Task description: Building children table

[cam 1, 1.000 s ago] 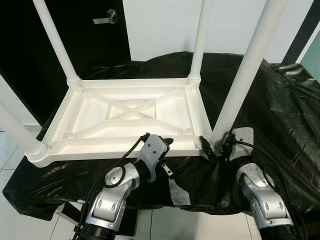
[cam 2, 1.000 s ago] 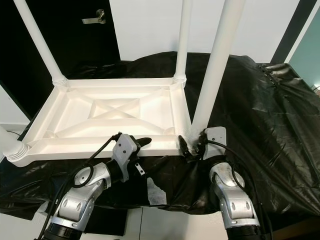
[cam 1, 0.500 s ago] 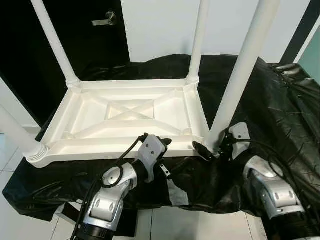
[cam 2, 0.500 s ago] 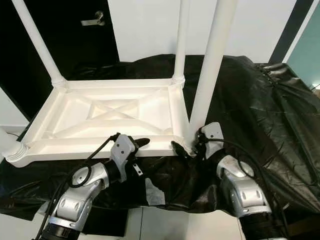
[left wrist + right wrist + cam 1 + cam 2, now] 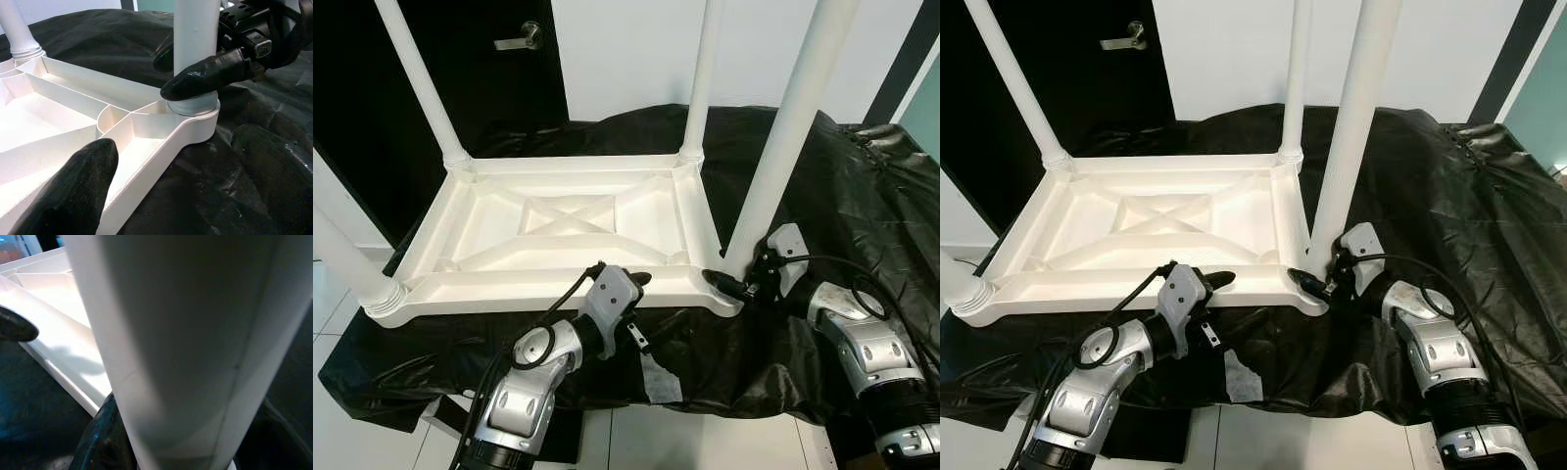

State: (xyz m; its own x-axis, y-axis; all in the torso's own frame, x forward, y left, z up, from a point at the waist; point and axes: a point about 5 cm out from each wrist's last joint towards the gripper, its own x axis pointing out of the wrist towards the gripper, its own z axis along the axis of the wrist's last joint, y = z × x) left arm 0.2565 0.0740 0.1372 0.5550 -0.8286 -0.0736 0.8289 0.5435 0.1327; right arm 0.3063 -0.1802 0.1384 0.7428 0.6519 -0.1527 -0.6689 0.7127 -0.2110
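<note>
Last leg (image 5: 781, 157) is grasped at its base by right gripper (image 5: 195, 73), tabletop (image 5: 558, 230) edge is straddled by released left gripper (image 5: 625, 291); likely next: leg twisted tight in socket.

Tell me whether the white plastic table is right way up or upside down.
Upside down. The white plastic children's table lies top-down on the black sheet, ribbed underside showing, legs pointing up; the right end effector grips the near-right leg.

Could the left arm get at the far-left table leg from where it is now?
Probably not: the left tool sits at the near rim of the upturned tabletop, and the far-left leg stands across the whole frame.
</note>
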